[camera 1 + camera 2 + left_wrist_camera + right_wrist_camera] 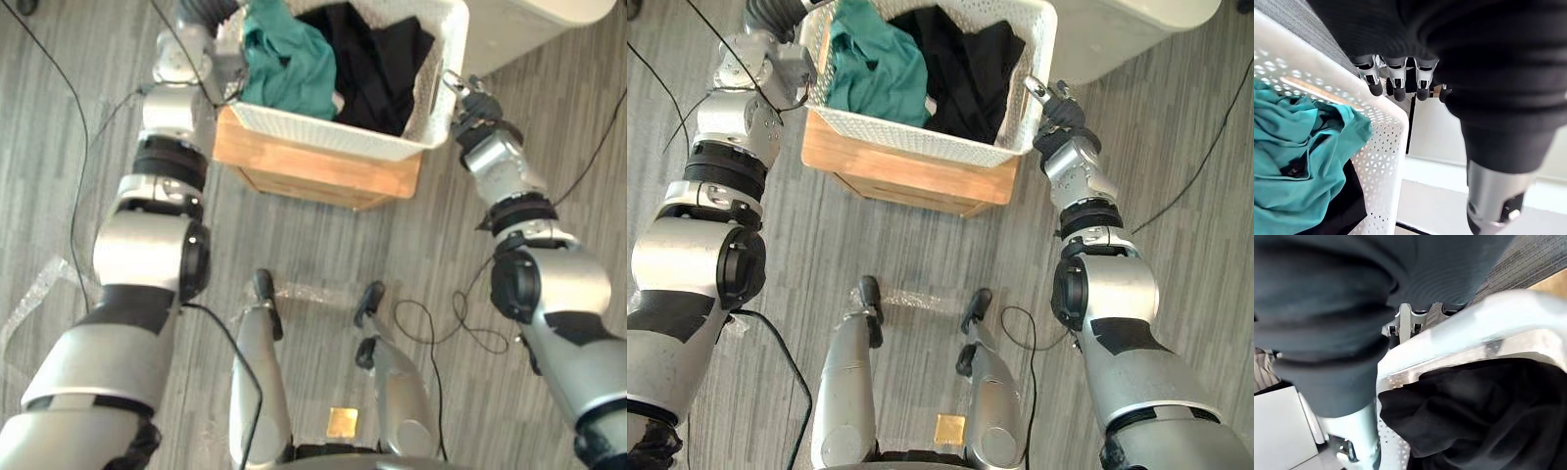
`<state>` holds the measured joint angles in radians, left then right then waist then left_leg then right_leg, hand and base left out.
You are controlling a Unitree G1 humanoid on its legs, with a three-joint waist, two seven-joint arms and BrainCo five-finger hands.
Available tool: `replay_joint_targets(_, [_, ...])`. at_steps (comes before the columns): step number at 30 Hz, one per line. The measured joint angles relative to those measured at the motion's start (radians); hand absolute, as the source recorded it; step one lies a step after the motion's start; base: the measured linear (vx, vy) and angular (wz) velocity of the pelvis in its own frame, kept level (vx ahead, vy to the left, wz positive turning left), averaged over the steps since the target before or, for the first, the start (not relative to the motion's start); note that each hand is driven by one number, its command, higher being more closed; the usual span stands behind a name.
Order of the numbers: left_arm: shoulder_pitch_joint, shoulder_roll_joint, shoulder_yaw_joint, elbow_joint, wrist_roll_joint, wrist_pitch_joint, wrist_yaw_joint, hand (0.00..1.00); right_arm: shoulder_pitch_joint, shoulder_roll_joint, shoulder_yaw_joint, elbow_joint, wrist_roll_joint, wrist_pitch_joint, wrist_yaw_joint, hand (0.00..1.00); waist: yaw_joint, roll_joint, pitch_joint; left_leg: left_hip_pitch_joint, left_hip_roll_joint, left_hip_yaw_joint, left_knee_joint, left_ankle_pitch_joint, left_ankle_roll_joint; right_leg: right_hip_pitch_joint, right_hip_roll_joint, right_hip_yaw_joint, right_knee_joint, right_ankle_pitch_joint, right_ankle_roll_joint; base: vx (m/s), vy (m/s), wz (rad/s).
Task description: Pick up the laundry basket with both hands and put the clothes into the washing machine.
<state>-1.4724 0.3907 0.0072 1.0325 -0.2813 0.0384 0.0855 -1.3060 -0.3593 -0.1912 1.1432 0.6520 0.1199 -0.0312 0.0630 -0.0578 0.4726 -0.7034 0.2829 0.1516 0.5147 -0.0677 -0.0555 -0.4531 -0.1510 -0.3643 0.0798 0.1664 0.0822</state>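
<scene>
Flanking the white laundry basket [323,137], which sits on a wooden crate [313,174]: left hand [1396,81] relaxed and empty beside one rim, right hand [477,116] against the opposite wall, open and not gripping. Looks light, with flexing plastic and soft clothes [377,69]; best held under both rims.

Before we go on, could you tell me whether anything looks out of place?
Nothing is spilled: the clothes lie inside the basket on the wooden crate. Only a crumpled strip of clear film on the floor looks stray.
</scene>
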Motion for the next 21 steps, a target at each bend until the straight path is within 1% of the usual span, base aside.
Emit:
replay_joint_targets(1, [-0.011, -0.001, 0.000, 0.000, 0.001, 0.002, -0.002, 0.00, -0.011, 0.000, 0.026, 0.000, -0.004, 0.002, 0.014, 0.00, 0.000, 0.000, 0.000, -0.020, 0.013, 0.000, 0.013, 0.000, 0.000, -0.017, 0.008, 0.001, 0.003, 0.002, -0.003, -0.02, -0.069, -0.15])
replay_joint_targets(4, [-0.042, -0.008, 0.000, 0.000, 0.022, 0.010, -0.022, 0.00, -0.037, -0.001, 0.055, 0.001, -0.005, 0.008, 0.016, 0.00, -0.004, 0.000, 0.000, -0.045, 0.020, 0.000, 0.019, 0.000, 0.000, -0.042, 0.012, 0.000, 0.006, 0.004, -0.005, 0.00, -0.059, -0.09])
replay_joint_targets(5, [-0.060, -0.010, 0.002, 0.000, 0.065, 0.026, -0.033, 0.00, -0.047, -0.001, 0.076, 0.001, -0.007, 0.009, 0.021, 0.00, -0.007, 0.000, 0.000, -0.057, 0.025, 0.003, 0.027, 0.000, 0.000, -0.053, 0.014, 0.001, 0.008, 0.005, -0.006, 0.02, -0.045, -0.08])
replay_joint_targets(8, [-0.071, -0.012, 0.017, -0.001, 0.152, 0.047, -0.047, 0.00, -0.068, 0.000, 0.104, 0.016, -0.027, 0.015, 0.037, 0.00, -0.014, 0.000, 0.000, -0.063, 0.030, 0.016, 0.029, 0.000, 0.000, -0.063, 0.014, 0.006, 0.010, 0.005, -0.006, 0.02, -0.033, -0.07])
replay_joint_targets(9, [-0.070, -0.013, 0.045, -0.001, 0.191, 0.066, -0.054, 0.00, -0.076, 0.000, 0.132, 0.016, -0.038, 0.016, 0.040, 0.00, -0.017, 0.000, 0.000, -0.063, 0.033, 0.021, 0.032, 0.000, 0.000, -0.067, 0.014, 0.008, 0.013, 0.005, -0.007, 0.03, -0.030, -0.14])
replay_joint_targets(10, [-0.070, -0.013, 0.069, -0.001, 0.224, 0.076, -0.060, 0.00, -0.086, 0.002, 0.134, 0.016, -0.049, 0.018, 0.051, 0.00, -0.017, 0.000, 0.000, -0.064, 0.038, 0.030, 0.037, 0.000, 0.000, -0.075, 0.013, 0.009, 0.020, 0.005, -0.007, 0.03, -0.046, -0.16])
replay_joint_targets(12, [-0.070, -0.014, 0.105, -0.001, 0.255, 0.087, -0.062, 0.00, -0.099, 0.005, 0.134, 0.016, -0.066, 0.018, 0.057, 0.00, -0.019, 0.000, 0.000, -0.071, 0.048, 0.045, 0.054, 0.000, 0.000, -0.082, 0.015, 0.011, 0.022, 0.006, -0.008, 0.02, -0.045, -0.17])
replay_joint_targets(15, [-0.070, -0.016, 0.135, -0.003, 0.256, 0.100, -0.064, 0.00, -0.113, 0.006, 0.134, 0.016, -0.076, 0.019, 0.056, 0.00, -0.025, 0.000, 0.000, -0.084, 0.056, 0.048, 0.060, 0.000, 0.000, -0.098, 0.021, 0.013, 0.024, 0.008, -0.010, 0.01, -0.042, -0.10])
replay_joint_targets(17, [-0.069, -0.020, 0.157, -0.003, 0.256, 0.109, -0.066, 0.00, -0.116, 0.007, 0.135, 0.016, -0.085, 0.021, 0.057, 0.00, -0.023, 0.000, 0.000, -0.090, 0.064, 0.049, 0.060, 0.000, 0.000, -0.105, 0.028, 0.013, 0.024, 0.010, -0.013, 0.01, -0.054, -0.08])
replay_joint_targets(19, [-0.068, -0.019, 0.162, -0.003, 0.258, 0.115, -0.086, 0.00, -0.126, 0.007, 0.162, 0.016, -0.116, 0.041, 0.059, 0.00, -0.024, 0.000, 0.000, -0.093, 0.068, 0.054, 0.058, 0.000, 0.000, -0.114, 0.031, 0.015, 0.023, 0.014, -0.018, 0.01, -0.047, -0.09])
replay_joint_targets(21, [-0.068, -0.020, 0.162, -0.003, 0.262, 0.118, -0.087, 0.00, -0.127, 0.007, 0.167, 0.016, -0.122, 0.045, 0.060, 0.00, -0.026, 0.001, 0.000, -0.093, 0.069, 0.056, 0.058, 0.000, 0.000, -0.116, 0.031, 0.016, 0.023, 0.015, -0.019, 0.00, -0.035, -0.09])
